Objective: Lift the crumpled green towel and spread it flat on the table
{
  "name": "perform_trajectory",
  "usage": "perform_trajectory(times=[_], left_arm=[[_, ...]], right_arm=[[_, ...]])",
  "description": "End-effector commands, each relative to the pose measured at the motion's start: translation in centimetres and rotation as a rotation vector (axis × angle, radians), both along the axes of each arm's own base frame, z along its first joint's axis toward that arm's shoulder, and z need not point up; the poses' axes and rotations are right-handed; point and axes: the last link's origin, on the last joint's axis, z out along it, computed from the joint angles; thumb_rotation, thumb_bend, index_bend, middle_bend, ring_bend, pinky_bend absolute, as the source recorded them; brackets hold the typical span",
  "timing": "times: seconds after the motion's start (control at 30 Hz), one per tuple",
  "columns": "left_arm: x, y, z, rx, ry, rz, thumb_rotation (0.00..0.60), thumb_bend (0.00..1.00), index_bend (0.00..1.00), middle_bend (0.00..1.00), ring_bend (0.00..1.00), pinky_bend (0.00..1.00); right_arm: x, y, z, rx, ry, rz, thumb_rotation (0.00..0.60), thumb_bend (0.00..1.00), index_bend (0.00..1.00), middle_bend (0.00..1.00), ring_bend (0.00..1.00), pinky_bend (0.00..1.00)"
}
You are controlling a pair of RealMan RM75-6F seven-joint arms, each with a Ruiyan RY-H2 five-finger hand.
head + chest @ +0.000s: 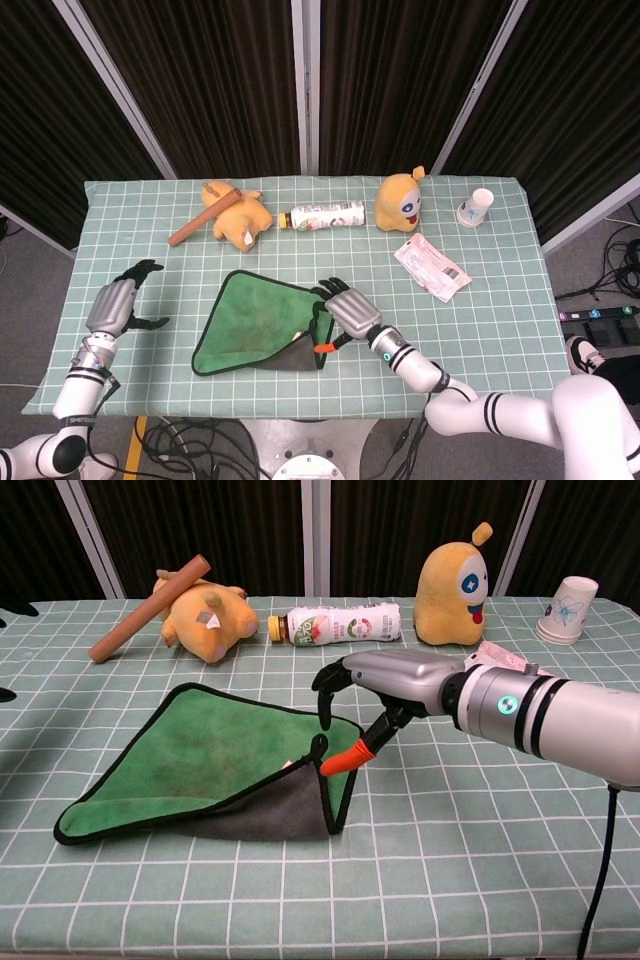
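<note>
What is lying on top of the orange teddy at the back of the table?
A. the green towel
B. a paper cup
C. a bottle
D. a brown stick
D: a brown stick leans across the orange plush toy, while the paper cup, the bottle and the green towel all lie apart from it.

Green towel (205, 763), one corner folded over

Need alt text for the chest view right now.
The right hand hovers open over the right corner of the green towel, which lies mostly flat with one corner folded over. Plush toys, a bottle and a paper cup stand behind.
</note>
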Motion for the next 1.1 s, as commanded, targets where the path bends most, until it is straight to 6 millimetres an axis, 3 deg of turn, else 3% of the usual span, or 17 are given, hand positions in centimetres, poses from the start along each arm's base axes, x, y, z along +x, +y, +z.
perform_trajectory(times=[0.03, 0.3, 0.4, 0.47, 0.63, 0.73, 1.1], left_arm=[[0.0, 0.0, 0.0, -0.002, -0.001, 0.001, 0.6, 0.11, 0.26, 0.22, 0.18, 0.23], [-0.2, -0.3, 0.2, -0.005, -0.011, 0.011, 0.6, 0.11, 0.26, 0.22, 0.18, 0.23], [-0.2, -0.3, 0.2, -0.004, -0.01, 0.012, 0.6, 0.11, 0.26, 0.22, 0.18, 0.23], [-0.3, -0.2, 0.2, -0.004, -0.012, 0.014, 0.6, 0.11, 0.26, 0.22, 0.18, 0.23], [-0.3, -0.2, 0.4, 0.008, -0.014, 0.015, 0.6, 0.11, 0.26, 0.22, 0.18, 0.23], [-0.3, -0.2, 0.6, 0.011, -0.013, 0.016, 0.6, 0.11, 0.26, 0.22, 0.18, 0.23], [-0.4, -0.3, 0.7, 0.018, -0.015, 0.02, 0.6, 0.11, 0.26, 0.22, 0.18, 0.23]], right_arm=[[0.4, -0.3, -1.1, -0.008, 0.02, 0.01, 0.357, 0.05, 0.4, 0.12, 0.0, 0.0], [0.6, -0.1, -3.6, 0.039, 0.047, 0.002, 0.353, 0.07, 0.4, 0.11, 0.0, 0.0], [0.6, 0.2, -4.1, 0.06, 0.042, -0.007, 0.358, 0.12, 0.41, 0.12, 0.0, 0.0], [0.7, 0.4, -4.4, 0.076, 0.026, -0.019, 0.357, 0.17, 0.47, 0.14, 0.0, 0.0], [0.7, 0.8, -4.3, 0.079, 0.006, -0.01, 0.396, 0.28, 0.6, 0.18, 0.0, 0.0], [0.8, 1.3, -3.9, 0.086, -0.014, 0.0, 0.413, 0.29, 0.64, 0.19, 0.0, 0.0], [2.4, 5.3, -2.9, 0.131, -0.042, 0.161, 0.428, 0.32, 0.66, 0.19, 0.0, 0.0]])
